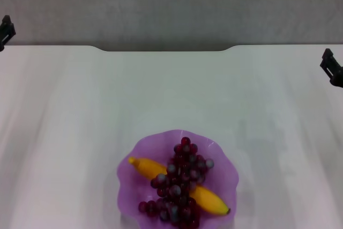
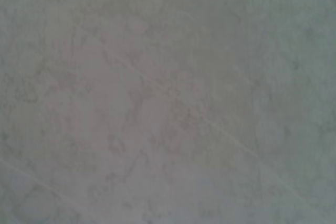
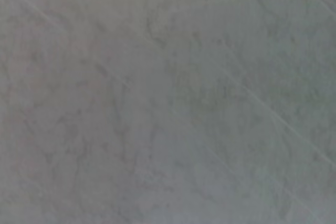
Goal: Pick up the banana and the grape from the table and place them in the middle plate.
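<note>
step: placing looks done | yellow curved banana (image 1: 206, 199) and dark red-purple grape bunch (image 1: 179, 183) lying across it, both in translucent purple scalloped plate (image 1: 225, 162), frame bottom centre | left gripper (image 1: 5, 31) upper left edge, right gripper (image 1: 332, 67) right edge, jaw state cannot be told | next: likely nothing but staying parked

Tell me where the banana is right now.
In the head view the banana lies diagonally in the purple plate near the table's front centre, with the grape bunch draped across its middle.

A mottled grey surface (image 1: 171, 6) lies beyond the far edge; both wrist views show only similar grey.
</note>
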Controlling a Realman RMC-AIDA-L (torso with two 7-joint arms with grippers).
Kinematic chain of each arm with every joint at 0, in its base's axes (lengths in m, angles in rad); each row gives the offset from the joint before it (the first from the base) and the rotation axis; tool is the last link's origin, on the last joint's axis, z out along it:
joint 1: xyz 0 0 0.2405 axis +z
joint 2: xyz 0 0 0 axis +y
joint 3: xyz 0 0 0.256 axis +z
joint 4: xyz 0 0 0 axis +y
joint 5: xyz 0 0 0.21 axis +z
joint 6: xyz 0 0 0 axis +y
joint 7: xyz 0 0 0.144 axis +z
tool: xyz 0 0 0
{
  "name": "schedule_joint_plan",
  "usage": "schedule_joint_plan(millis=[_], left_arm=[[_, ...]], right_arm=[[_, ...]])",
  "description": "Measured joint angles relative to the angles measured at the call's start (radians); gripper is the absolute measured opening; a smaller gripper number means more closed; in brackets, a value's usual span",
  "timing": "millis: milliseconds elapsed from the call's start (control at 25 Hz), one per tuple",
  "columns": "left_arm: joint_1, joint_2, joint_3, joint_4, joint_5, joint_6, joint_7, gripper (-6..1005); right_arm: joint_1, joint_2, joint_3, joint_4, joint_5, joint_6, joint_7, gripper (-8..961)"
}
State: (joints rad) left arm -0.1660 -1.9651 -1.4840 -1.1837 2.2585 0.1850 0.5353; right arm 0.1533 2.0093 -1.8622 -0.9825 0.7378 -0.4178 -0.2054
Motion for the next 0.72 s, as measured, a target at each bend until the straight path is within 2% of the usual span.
schedule_joint_plan(millis=[720], left_arm=[[0.003,-0.005,0.002,-0.014,0.002,-0.001,0.009,891]], right_arm=[[0.002,0.0,-0.004,0.001,0.0,-0.002,0.0,742]])
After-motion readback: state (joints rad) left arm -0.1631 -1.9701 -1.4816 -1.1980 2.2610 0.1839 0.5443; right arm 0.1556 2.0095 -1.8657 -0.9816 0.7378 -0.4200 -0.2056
